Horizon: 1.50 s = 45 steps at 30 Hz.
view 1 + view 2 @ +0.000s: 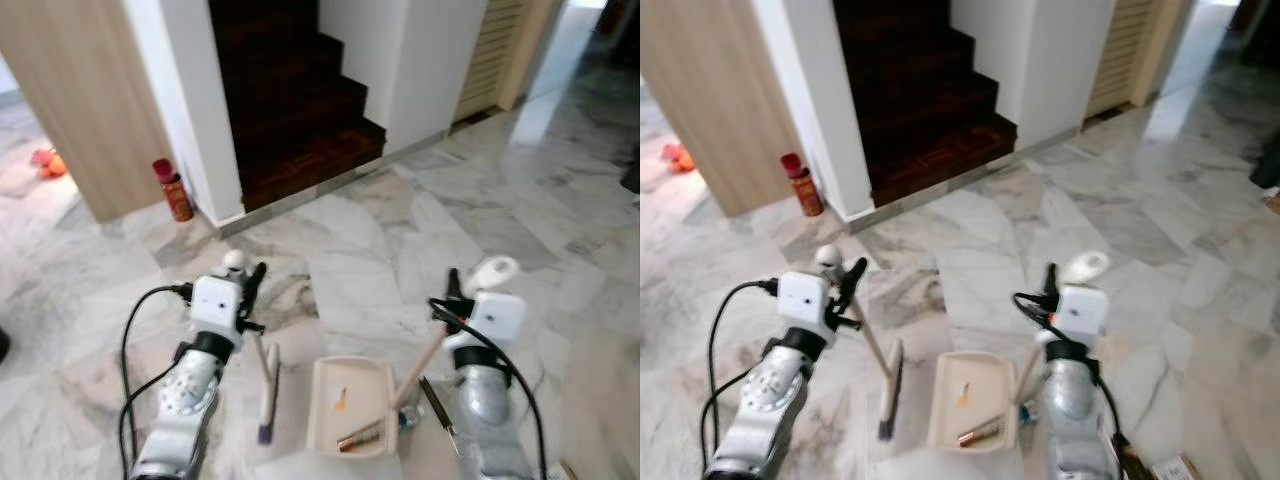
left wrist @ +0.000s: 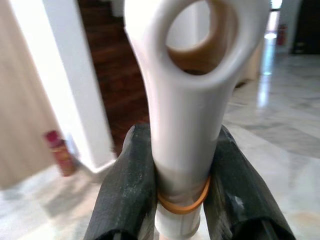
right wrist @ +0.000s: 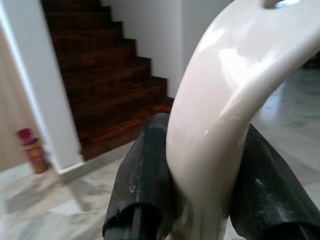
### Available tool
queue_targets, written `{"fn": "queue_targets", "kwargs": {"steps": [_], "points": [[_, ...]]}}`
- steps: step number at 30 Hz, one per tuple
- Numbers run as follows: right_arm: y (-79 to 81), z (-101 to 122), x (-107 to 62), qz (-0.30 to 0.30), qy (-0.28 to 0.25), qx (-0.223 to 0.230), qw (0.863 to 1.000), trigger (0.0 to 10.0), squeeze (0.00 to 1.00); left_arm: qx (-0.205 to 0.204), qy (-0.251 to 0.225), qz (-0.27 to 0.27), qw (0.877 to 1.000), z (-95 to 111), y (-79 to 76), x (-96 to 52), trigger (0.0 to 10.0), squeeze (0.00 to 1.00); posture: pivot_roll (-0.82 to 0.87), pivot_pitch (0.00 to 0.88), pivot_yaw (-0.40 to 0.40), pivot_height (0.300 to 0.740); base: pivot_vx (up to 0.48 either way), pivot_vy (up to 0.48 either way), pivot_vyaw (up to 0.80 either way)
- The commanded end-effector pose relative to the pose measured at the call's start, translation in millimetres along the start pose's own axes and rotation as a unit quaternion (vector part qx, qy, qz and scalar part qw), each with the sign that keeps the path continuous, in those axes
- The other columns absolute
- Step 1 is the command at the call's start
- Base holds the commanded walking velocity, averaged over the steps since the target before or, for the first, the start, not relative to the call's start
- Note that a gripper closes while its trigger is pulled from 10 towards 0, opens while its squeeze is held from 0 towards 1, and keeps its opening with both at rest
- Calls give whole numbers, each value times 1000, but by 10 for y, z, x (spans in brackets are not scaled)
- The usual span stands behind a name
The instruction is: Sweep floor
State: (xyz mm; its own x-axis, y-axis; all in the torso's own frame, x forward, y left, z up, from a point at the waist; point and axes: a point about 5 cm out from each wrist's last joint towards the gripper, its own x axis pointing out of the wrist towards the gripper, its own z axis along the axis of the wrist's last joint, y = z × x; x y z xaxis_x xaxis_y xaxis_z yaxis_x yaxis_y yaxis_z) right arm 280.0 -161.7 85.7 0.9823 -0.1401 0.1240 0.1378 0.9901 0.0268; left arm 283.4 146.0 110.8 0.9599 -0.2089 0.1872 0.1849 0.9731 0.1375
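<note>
Jaws of the left gripper [image 2: 181, 200] clamp the brush [image 1: 268, 385]'s cream, ring-ended handle; jaws of the right gripper [image 3: 207, 200] pinch the cream dustpan [image 1: 348, 400]'s handle. Brush head rests on the marble floor [image 1: 420, 240] just beside the dustpan, which holds small debris, too blurred to identify.

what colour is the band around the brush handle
Orange, a rubber band around the white brush handle; clearest in the left wrist view.
</note>
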Motion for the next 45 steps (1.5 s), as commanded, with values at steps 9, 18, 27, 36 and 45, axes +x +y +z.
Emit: {"fn": "queue_targets", "kwargs": {"steps": [9,18,27,36,45], "points": [[22,134,64,2,-24,24,999,10000,0,0,-24,4,1000,123,-16,47,10000,0,64,0,-1,740,0,0,654],[36,130,75,3,-18,39,999,10000,0,-3,-22,10,1000,119,-12,33,10000,0,67,0,-3,740,0,0,0],[45,129,83,7,-14,42,999,10000,0,-8,-20,11,1000,117,-40,32,10000,0,71,0,-3,740,0,0,0],[64,142,81,12,-17,38,999,10000,0,-8,-19,13,1000,120,-38,27,10000,0,76,0,-4,740,0,0,533],[62,124,78,12,-8,45,999,10000,0,-11,-16,12,1000,112,-58,17,10000,0,74,0,-5,740,0,0,150]]}}
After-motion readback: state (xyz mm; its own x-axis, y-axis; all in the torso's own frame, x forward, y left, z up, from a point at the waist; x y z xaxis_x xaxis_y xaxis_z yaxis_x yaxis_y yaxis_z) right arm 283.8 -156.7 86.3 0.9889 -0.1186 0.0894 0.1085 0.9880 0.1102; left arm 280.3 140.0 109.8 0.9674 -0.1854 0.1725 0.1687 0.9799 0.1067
